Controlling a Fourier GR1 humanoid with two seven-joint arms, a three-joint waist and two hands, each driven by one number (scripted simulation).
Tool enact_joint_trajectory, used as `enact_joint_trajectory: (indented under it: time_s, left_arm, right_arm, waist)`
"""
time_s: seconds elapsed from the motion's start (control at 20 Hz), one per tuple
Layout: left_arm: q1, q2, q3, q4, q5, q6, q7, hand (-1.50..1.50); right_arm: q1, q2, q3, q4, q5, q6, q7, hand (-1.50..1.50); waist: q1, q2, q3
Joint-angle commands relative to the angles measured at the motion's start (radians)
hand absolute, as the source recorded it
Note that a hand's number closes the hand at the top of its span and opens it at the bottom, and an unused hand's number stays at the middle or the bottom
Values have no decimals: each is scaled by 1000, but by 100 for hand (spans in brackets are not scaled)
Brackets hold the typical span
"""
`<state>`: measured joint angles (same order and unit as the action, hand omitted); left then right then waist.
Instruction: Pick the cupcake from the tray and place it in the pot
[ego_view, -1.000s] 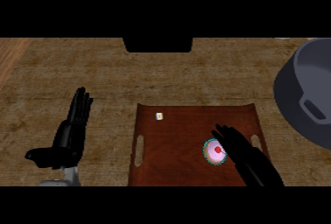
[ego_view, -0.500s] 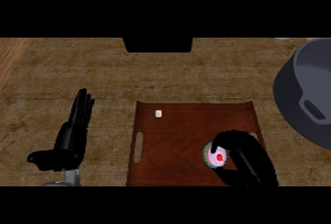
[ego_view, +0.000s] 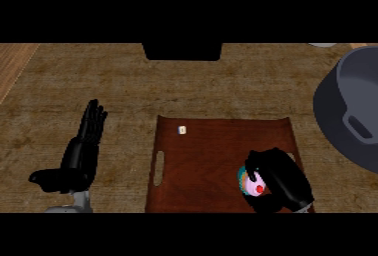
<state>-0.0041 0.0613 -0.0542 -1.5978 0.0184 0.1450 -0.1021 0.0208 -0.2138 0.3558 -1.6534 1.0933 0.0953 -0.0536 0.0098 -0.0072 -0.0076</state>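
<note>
You see two hands, both glossy black, no markings, no cables, no screws visible. Left hand (ego_view: 77, 160): long slim segmented fingers, rounded thumb lobe, soft highlights along edges. Below it, short stretch of pale grey forearm (ego_view: 74, 204), cylindrical, smooth. Right hand (ego_view: 280, 180): same black finish, bulkier rounded back, faint sheen along top. Its forearm barely shows at lower edge, colour not clear to you.

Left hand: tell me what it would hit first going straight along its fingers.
Nothing, it seems: the open left hand points up the bare counter, left of the tray; height is unclear.
</note>
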Motion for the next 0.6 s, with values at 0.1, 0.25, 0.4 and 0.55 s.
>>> enact_joint_trajectory:
  time_s: [0.1,0.25,0.4,0.55]
  left_arm:
    - [76,-32,-56,-93,-45,32,21,0]
    - [69,-47,-41,-11,-55,42,-57,0]
    - [-9,-15,10,-28,-20,33,43,0]
    - [58,0,6,-53,2,-9,-1,0]
  right_arm:
    - [-36,-18,-1,-26,41,145,69,150]
    - [45,1,21,-175,75,65,91,150]
    - [9,-7,-50,-271,12,54,60,150]
    - [35,38,1,-411,65,51,142,150]
  waist:
    - [-7,6,8]
    - [-14,5,7]
    - [-17,5,8]
    - [-15,3,7]
